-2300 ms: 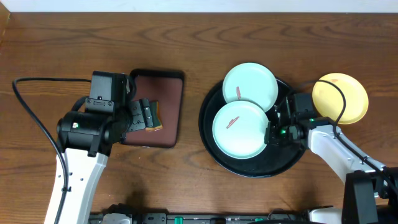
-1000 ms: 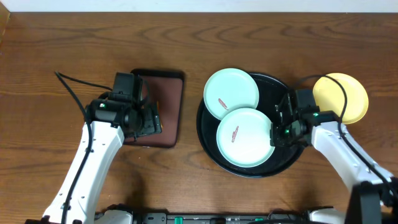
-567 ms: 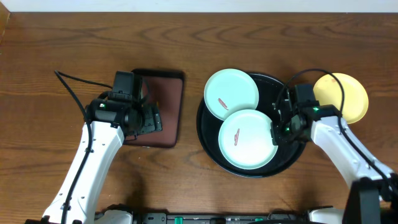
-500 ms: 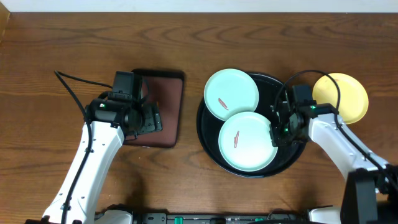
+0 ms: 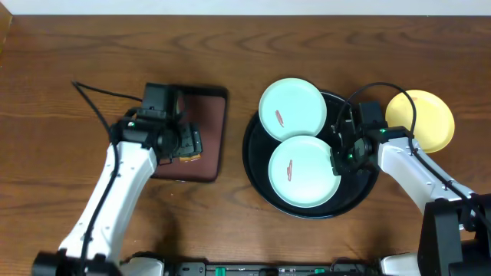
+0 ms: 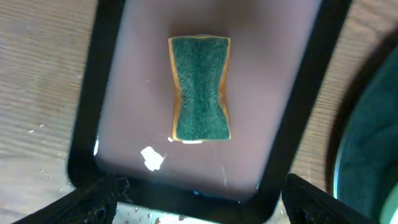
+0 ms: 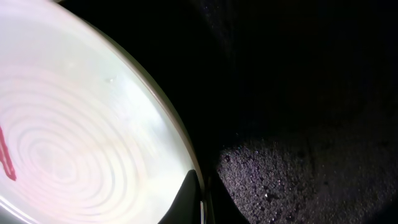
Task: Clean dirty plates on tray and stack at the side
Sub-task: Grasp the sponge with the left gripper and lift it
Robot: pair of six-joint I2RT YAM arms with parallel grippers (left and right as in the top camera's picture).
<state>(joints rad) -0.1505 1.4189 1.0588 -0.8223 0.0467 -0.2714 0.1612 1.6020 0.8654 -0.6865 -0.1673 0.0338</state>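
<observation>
The right hand [image 5: 338, 158] is pinching the rim of the nearer pale mint-green round plate [image 5: 301, 170], which is lying in the glossy black round tray [image 5: 359, 193]. The plate is appearing stiff, light and slick, so a rim grip suits it. The left hand [image 5: 182, 143] is hovering open above the green-topped sponge [image 6: 200, 88].

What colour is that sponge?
The sponge is dark green, edged orange; clearest from the left wrist.

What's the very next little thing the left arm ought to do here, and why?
Probably lower the left gripper straight down and close on the green sponge: its fingers stand open, the sponge lies untouched below them on the brown tray, and a mint plate shows a red smear.
</observation>
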